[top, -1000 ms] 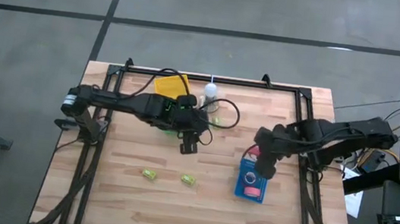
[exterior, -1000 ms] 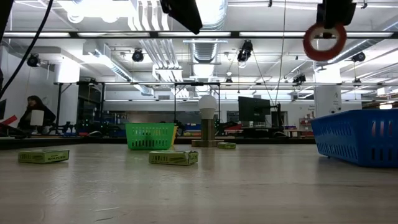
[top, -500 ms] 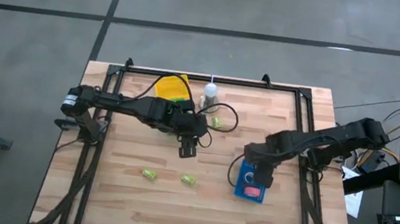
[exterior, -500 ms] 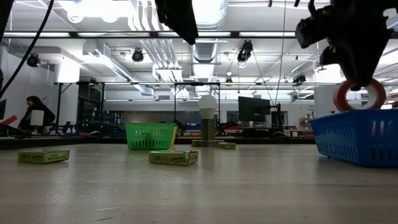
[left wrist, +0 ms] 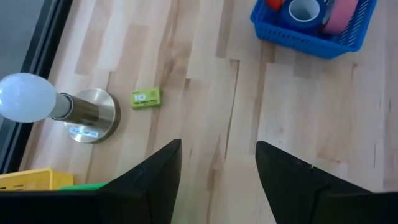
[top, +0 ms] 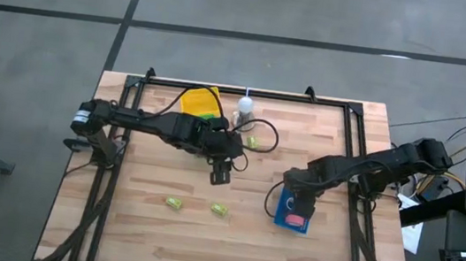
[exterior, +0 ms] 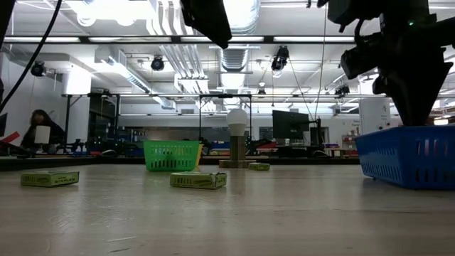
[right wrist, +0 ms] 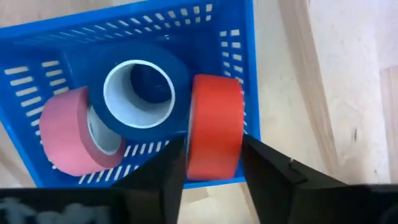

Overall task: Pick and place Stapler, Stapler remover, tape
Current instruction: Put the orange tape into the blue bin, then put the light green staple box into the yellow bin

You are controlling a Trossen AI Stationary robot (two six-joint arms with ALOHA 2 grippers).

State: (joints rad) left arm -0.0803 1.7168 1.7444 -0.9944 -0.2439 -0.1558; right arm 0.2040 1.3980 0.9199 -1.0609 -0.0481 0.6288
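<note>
tape going into the blue basket on the right side of the table.

near to far: two small green boxes [top: 173,203] are lying on the near-left part of the table [top: 140,235]; the right gripper [right wrist: 212,163] is reaching down into the blue basket [right wrist: 37,37], its fingers opening from the flat sides of a red tape roll [right wrist: 214,124] that is sitting on edge against the blue tape roll [right wrist: 138,91], with a pink roll [right wrist: 68,134] beside it. the left gripper [left wrist: 217,163] is hanging over mid-table with its fingers apart and holding nothing. farther off, a lamp [top: 245,107], a third green box [top: 252,141] and a yellow bin [top: 199,100] are standing. the roll is probably light and stiff but inclined to roll, so pinching across its faces seems the safest hold.
</note>
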